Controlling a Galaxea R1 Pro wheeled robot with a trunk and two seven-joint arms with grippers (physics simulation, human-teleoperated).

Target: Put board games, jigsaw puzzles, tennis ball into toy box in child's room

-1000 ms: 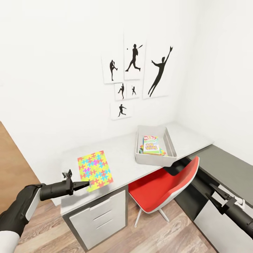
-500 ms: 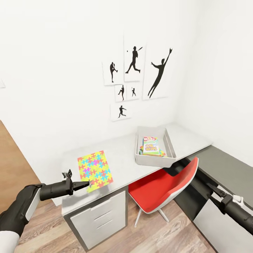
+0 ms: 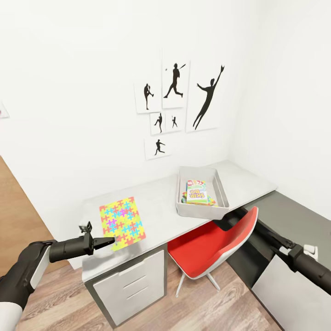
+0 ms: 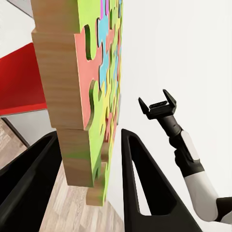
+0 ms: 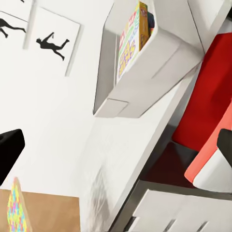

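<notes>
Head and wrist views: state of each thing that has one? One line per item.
left gripper: shut on the jigsaw puzzle's near edge.
jigsaw puzzle: flat over the table, edge between the fingers.
right gripper: open, holding nothing, near the red chair.
toy box: open-topped, upright on the table, toys inside.
Skip-Bo box: lying inside the toy box.
red chair: upright, tucked at the table.
table: drawers closed.

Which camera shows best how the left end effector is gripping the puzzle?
The left wrist view: the puzzle edge sits between the two fingers of the left end effector. The head view shows the whole puzzle over the desk edge, the grip tiny. The right wrist view catches a corner.
</notes>
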